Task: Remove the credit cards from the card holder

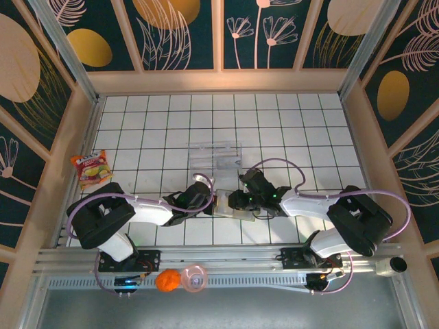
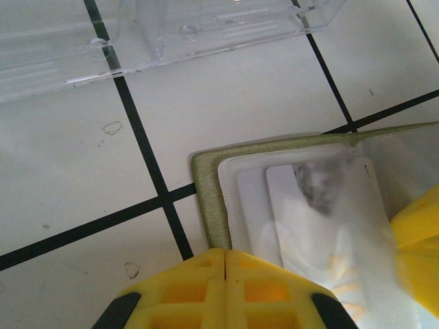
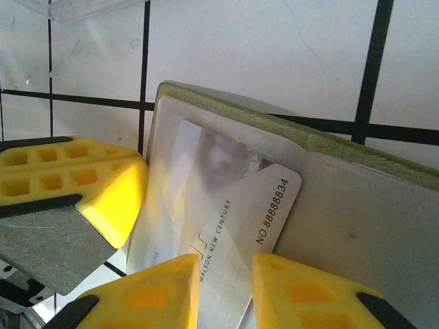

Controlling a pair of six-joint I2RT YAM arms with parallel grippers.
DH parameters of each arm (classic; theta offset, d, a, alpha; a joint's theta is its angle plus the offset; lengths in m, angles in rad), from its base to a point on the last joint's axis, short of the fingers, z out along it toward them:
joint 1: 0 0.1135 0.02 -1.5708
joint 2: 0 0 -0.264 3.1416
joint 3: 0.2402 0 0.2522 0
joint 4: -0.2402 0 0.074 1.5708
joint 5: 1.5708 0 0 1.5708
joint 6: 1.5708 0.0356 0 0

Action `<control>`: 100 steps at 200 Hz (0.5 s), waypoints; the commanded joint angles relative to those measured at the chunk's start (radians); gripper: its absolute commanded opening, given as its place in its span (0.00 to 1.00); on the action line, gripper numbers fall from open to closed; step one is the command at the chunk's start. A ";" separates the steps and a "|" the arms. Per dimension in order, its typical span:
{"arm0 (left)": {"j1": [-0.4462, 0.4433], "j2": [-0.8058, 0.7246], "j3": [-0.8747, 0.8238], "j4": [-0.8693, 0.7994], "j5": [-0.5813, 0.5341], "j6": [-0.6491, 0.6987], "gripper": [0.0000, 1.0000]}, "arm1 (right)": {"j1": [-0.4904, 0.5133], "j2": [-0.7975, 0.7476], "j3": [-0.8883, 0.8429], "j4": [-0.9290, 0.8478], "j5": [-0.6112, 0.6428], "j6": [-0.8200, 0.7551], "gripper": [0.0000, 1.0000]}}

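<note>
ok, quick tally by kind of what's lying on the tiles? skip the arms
card holder: 1
credit card: 1 in sight, part way out of its pocket; any others would be hidden inside
clear tray: 1
snack packet: 1
Total: 4

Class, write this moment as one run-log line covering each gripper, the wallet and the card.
left gripper shut at edge of wallet | right gripper open, astride card | wallet lying open | card partly out of wallet
</note>
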 commanded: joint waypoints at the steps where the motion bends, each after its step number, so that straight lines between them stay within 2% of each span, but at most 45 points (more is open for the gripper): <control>1: -0.011 0.045 -0.031 -0.085 0.093 -0.014 0.00 | 0.006 -0.010 0.024 -0.061 0.040 -0.010 0.28; 100: -0.010 0.035 -0.028 -0.101 0.089 -0.011 0.00 | 0.006 -0.084 0.024 -0.162 0.107 -0.021 0.29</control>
